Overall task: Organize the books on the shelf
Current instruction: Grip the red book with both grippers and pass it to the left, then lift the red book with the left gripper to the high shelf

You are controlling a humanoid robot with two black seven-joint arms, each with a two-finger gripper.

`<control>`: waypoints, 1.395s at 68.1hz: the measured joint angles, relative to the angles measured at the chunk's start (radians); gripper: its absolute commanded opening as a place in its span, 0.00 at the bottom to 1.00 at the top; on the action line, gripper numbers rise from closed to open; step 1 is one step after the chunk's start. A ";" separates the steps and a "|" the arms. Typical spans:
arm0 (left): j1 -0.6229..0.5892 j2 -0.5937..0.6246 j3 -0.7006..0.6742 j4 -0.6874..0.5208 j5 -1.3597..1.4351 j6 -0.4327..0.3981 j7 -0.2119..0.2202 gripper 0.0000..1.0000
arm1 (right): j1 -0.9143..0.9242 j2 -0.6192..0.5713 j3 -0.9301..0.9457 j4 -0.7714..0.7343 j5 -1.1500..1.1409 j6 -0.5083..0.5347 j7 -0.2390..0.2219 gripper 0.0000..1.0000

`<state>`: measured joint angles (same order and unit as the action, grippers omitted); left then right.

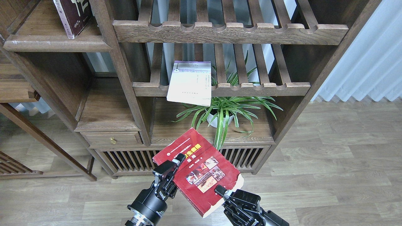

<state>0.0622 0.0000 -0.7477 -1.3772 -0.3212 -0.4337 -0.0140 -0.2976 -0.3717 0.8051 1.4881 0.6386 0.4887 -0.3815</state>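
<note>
The red book (201,175) with small photos is held tilted in the air in front of the low cabinet. My right gripper (223,193) is shut on its lower right corner. My left gripper (174,171) has one finger on the cover and the other under the spine edge, gripping the book's left side. The maroon book (73,15) stands on the solid shelf (56,44) at the upper left. The pale lavender-white book (190,83) lies on a slatted rack and overhangs its front rail.
Two slatted racks (229,33) with notched front rails fill the middle bay. A potted spider plant (223,110) stands under the lower rack, just behind the red book. A small drawer (110,138) and a slatted cabinet front (125,158) are below. A white curtain (370,62) hangs at the right.
</note>
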 measured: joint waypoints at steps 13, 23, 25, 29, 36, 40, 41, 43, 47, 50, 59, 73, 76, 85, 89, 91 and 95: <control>-0.001 0.000 -0.058 -0.001 0.132 -0.049 0.002 0.05 | 0.030 -0.007 0.037 -0.024 -0.014 0.000 0.005 0.93; 0.001 0.000 -0.127 -0.035 0.287 -0.055 0.027 0.05 | 0.064 -0.006 0.094 -0.051 -0.015 0.000 0.006 0.96; 0.003 0.000 -0.144 -0.045 0.326 -0.055 0.037 0.05 | 0.066 -0.006 0.101 -0.054 -0.015 0.000 0.006 0.96; 0.009 0.000 -0.179 -0.063 0.403 -0.055 0.054 0.05 | 0.069 -0.006 0.112 -0.062 -0.015 0.000 0.006 0.97; 0.030 0.000 -0.249 -0.108 0.530 -0.055 0.071 0.05 | 0.075 -0.006 0.117 -0.085 -0.015 0.000 0.006 0.97; 0.036 0.000 -0.282 -0.136 0.570 -0.055 0.076 0.05 | 0.083 -0.005 0.118 -0.095 -0.015 0.000 0.006 0.97; 0.036 0.000 -0.288 -0.142 0.575 -0.055 0.077 0.05 | 0.085 -0.004 0.118 -0.097 -0.015 0.000 0.006 0.97; 0.038 0.000 -0.306 -0.162 0.588 -0.055 0.079 0.05 | 0.088 -0.003 0.118 -0.102 -0.015 0.000 0.006 0.97; 0.039 0.000 -0.343 -0.200 0.604 -0.055 0.082 0.05 | 0.091 -0.001 0.118 -0.108 -0.014 0.000 0.007 0.97; 0.039 0.007 -0.375 -0.232 0.613 -0.055 0.086 0.05 | 0.092 0.000 0.118 -0.115 -0.014 0.000 0.007 0.97; 0.034 0.080 -0.528 -0.303 0.625 -0.055 0.152 0.05 | 0.107 0.002 0.118 -0.153 -0.008 0.000 0.007 0.97; 0.027 0.176 -0.704 -0.372 0.625 -0.055 0.189 0.06 | 0.113 0.002 0.118 -0.168 -0.004 0.000 0.008 0.97; 0.025 0.191 -0.724 -0.385 0.625 -0.055 0.191 0.06 | 0.113 0.002 0.118 -0.168 -0.004 0.000 0.008 0.97; -0.006 0.239 -0.795 -0.397 0.625 -0.055 0.202 0.06 | 0.113 0.002 0.118 -0.169 -0.004 0.000 0.008 0.97; -0.019 0.257 -0.821 -0.397 0.626 -0.055 0.206 0.06 | 0.113 0.002 0.118 -0.169 -0.004 0.000 0.008 0.97; -0.027 0.267 -0.832 -0.397 0.626 -0.055 0.207 0.06 | 0.113 0.002 0.118 -0.169 -0.004 0.000 0.009 0.97; -0.046 0.294 -0.856 -0.397 0.627 -0.055 0.211 0.06 | 0.114 0.001 0.118 -0.170 -0.004 0.000 0.009 0.97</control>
<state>0.0166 0.2941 -1.6037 -1.7745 0.3060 -0.4889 0.1970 -0.1840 -0.3706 0.9236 1.3186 0.6351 0.4887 -0.3726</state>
